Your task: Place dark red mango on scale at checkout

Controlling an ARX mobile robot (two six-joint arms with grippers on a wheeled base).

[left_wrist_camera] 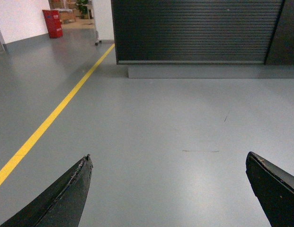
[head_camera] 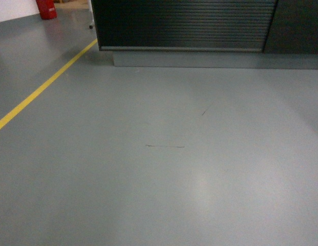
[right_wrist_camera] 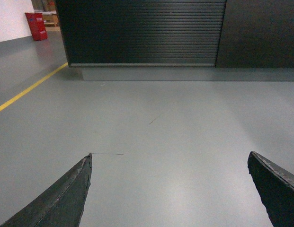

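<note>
A yellow floor line (head_camera: 43,84) is seen at 10 o'clock on the grey floor (head_camera: 164,169). The checkout (head_camera: 184,23), with its ribbed black front, is seen at 12 o'clock. The left claw (left_wrist_camera: 168,189) and right claw (right_wrist_camera: 170,189) are both spread apart, holding nothing. No mango or scale is shown.

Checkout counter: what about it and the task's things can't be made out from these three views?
- Checkout top: cut off by the upper edge in all views; only its ribbed front shows.
- Scale and mango: in no view.
- Left hand and right hand: only fingertips show, spread wide, holding nothing.
</note>
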